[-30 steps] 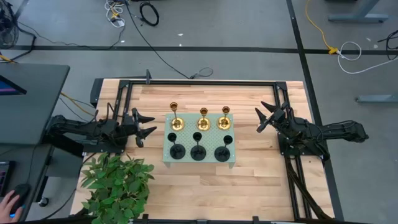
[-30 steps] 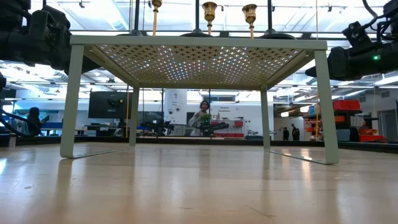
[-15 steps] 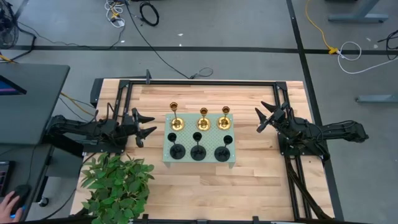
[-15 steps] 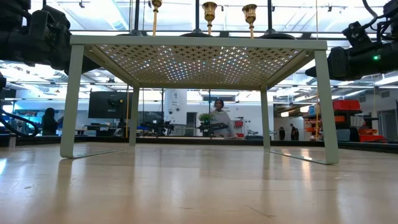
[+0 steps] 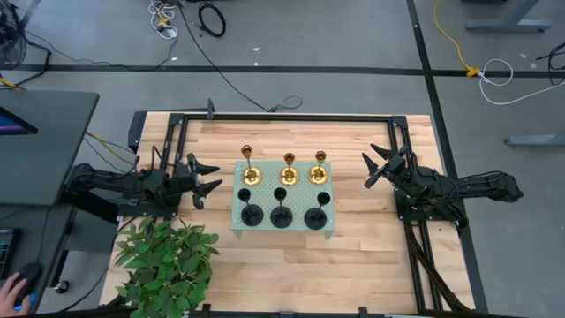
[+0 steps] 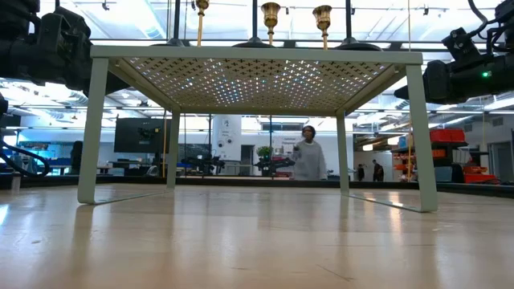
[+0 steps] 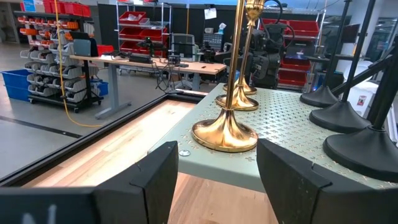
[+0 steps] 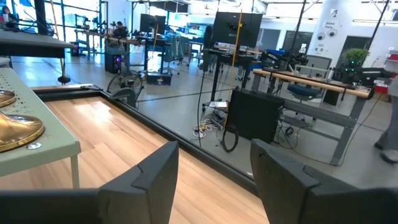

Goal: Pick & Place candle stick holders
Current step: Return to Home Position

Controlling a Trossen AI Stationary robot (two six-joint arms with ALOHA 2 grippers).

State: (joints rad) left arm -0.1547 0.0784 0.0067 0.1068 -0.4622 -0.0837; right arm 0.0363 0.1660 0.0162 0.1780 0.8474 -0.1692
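Note:
Three gold candle stick holders stand on their round bases in a row on the far half of the pale green perforated tray. Three black holders stand in a row on its near half. The left gold holder's base shows in the left wrist view. My left gripper is open and empty just left of the tray. My right gripper is open and empty to the tray's right, apart from it.
The tray stands on four legs on the wooden table. A green leafy plant sits at the table's near left corner. A black frame runs along the far edge. A person walks in the room beyond.

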